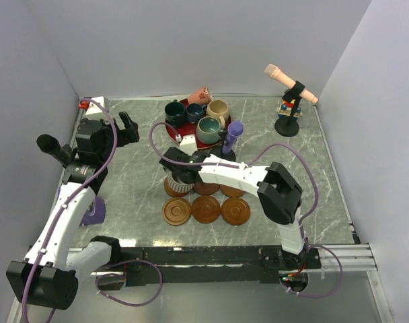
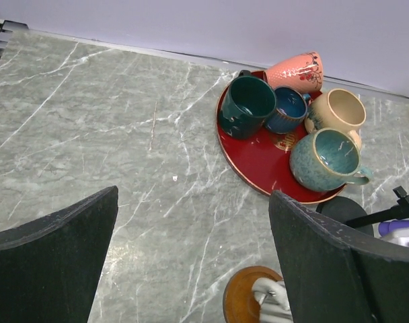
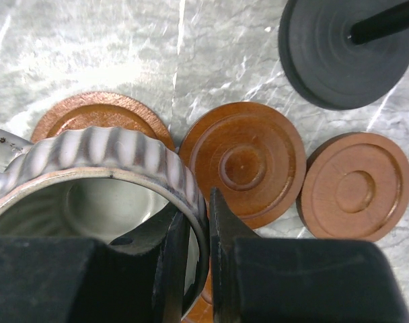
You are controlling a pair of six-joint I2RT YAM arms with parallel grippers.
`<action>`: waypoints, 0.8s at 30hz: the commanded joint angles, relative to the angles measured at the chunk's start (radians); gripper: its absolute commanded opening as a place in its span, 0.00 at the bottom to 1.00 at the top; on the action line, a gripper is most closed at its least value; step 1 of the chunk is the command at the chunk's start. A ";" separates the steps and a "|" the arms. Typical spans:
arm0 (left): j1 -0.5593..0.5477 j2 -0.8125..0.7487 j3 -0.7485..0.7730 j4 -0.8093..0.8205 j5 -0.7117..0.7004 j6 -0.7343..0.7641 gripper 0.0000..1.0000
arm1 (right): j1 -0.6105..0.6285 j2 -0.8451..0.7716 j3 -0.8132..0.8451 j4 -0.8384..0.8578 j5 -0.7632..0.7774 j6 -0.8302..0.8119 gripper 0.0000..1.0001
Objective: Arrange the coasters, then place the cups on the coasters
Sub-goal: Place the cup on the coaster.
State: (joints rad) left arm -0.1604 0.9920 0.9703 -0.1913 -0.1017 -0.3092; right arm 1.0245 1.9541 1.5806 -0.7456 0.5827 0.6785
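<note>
**Ribbed cup pinched at the rim above a coaster**

The grey ribbed cup (image 3: 103,158) is grasped by the right claw (image 3: 199,212), which is clenched on the cup wall with one finger inside the rim and one outside. The cup is held over the left-hand coaster (image 3: 97,111) of the row nearest the red plate (image 2: 258,165), in front of that plate. Whether its foot is already touching the wood cannot be told.

The left claw (image 2: 191,262) is released and empty, jaws wide, above bare tabletop (image 2: 90,121) to the left of the plate. Five other cups are on the plate, the pink cup (image 2: 295,67) lying on its side at the far rim.

In the wrist view the cup seems shifted off the disc's centre. If it were let go so, the foot could be set across the edge and left rocking. The outer finger hangs near the middle coaster (image 3: 243,161), which could be pushed out of line by a sideways withdrawal. The purple microphone (image 1: 233,134), between plate and coasters, could be toppled on a reach to the plate.
</note>
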 commanded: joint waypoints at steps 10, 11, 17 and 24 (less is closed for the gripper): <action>0.005 0.008 0.005 0.042 0.039 0.001 0.97 | 0.008 0.068 0.074 0.117 0.009 -0.094 0.00; 0.007 0.008 0.005 0.043 0.042 0.001 0.97 | 0.008 0.072 0.076 0.117 0.012 -0.096 0.00; 0.007 0.020 0.007 0.039 0.056 -0.004 0.97 | 0.008 0.103 0.096 0.130 0.023 -0.125 0.00; 0.007 0.017 0.004 0.044 0.056 0.001 0.97 | 0.008 0.140 0.140 0.103 0.040 -0.142 0.00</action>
State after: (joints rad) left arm -0.1585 1.0161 0.9703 -0.1905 -0.0643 -0.3092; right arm 1.0271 2.0922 1.6463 -0.6712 0.5682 0.5480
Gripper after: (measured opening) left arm 0.967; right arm 0.198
